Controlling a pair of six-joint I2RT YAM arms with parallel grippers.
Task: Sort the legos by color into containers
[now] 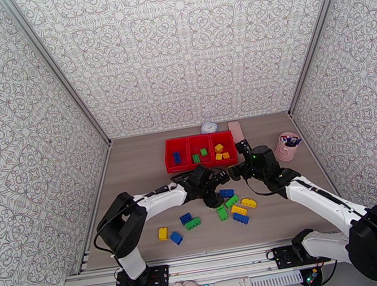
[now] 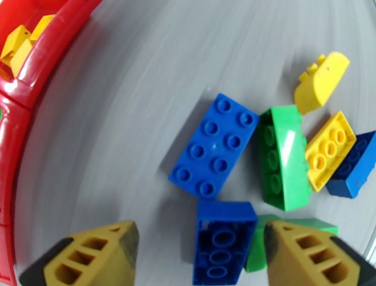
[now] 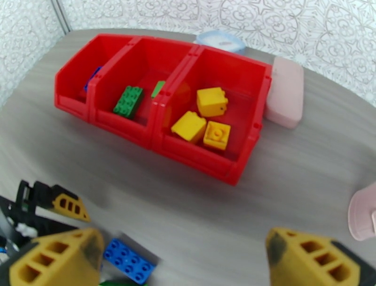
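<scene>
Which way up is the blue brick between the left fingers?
Upside down: the blue brick shows its hollow underside to the camera, not studs.

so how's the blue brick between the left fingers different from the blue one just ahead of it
The near blue brick lies underside up, its hollow tubes showing; the far blue brick lies studs up, eight studs showing. The near one sits between the open jaws of the left gripper; the far one lies beyond the fingertips. Both are blue and rest on the table.

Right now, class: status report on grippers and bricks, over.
Left gripper open, straddling upturned blue brick. Right gripper open, empty. Green brick crowding blue brick's side.
</scene>
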